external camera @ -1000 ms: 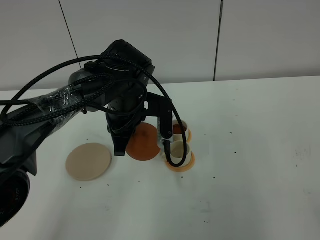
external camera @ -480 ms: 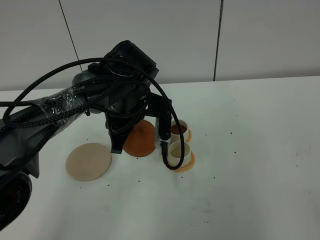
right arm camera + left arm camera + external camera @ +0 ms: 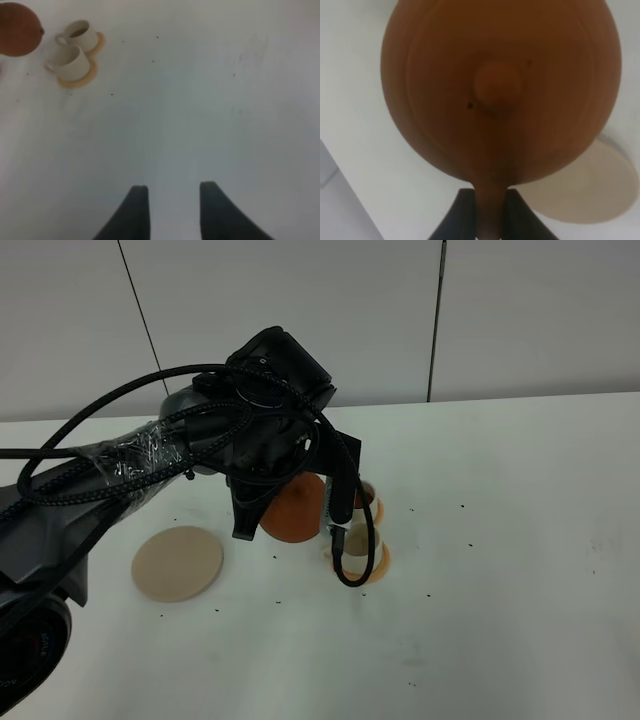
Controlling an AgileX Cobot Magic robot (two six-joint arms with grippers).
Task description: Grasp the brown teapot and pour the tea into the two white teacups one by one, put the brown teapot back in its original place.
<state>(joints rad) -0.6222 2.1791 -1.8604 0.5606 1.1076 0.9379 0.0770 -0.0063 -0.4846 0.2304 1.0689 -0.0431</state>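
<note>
surface: white table (image 3: 520, 570), grey wall panels behind
left gripper (image 3: 489, 220): fingers (image 3: 455, 222) closed tight on brown teapot (image 3: 500, 90) handle
brown teapot: held beside the teacups, off beige plate (image 3: 177, 562)
far teacup (image 3: 80, 31): tea inside, on orange coaster (image 3: 100, 42)
near teacup (image 3: 70, 59): on its own coaster
right gripper (image 3: 172, 210): fingers apart, empty, over table

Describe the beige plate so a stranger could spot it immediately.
On the white table, find the reddish-brown clay teapot the left gripper holds. Left of it in the high view lies the flat round beige plate: bare, wider and paler than the small orange coasters.
</note>
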